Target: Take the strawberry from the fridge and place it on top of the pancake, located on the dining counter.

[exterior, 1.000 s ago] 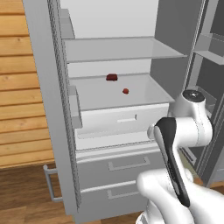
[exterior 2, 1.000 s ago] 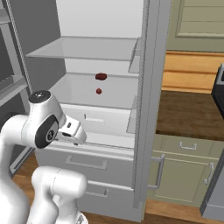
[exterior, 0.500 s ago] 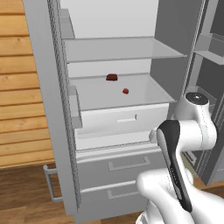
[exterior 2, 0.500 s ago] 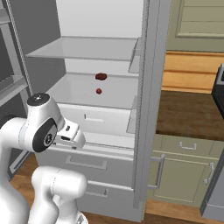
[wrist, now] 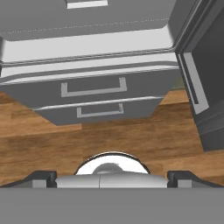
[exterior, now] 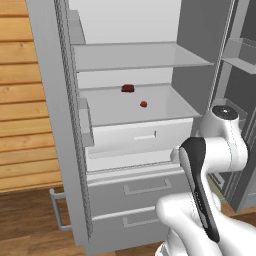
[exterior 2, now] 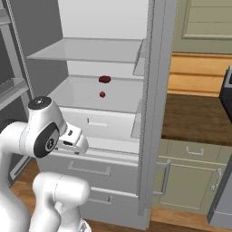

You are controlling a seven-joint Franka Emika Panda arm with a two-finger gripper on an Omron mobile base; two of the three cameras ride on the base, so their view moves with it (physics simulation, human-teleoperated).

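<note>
Left base view: the tall pale grey fridge (exterior: 65, 125) stands open across the frame, its grey-white shelves bare except for the middle one. There, just above centre, sits the small red strawberry (exterior: 144, 104), with a darker red-brown lump (exterior: 128, 88) near it, further back and apart from it. The white arm with dark joints rises at lower right, in front of the fridge's two lower drawers (exterior: 135, 190).

Right base view: the strawberry (exterior 2: 102, 94) lies on the same shelf, left of centre, the dark lump (exterior 2: 104, 79) behind it. A dark-brown wooden table (exterior 2: 195, 118) over olive cabinets (exterior 2: 190, 174) fills the right side.

Hand view: the fingers (wrist: 43, 178) stand wide apart at the bottom corners, holding nothing, pointed down at the grey drawers (wrist: 94, 92) and wooden floor (wrist: 109, 135).
</note>
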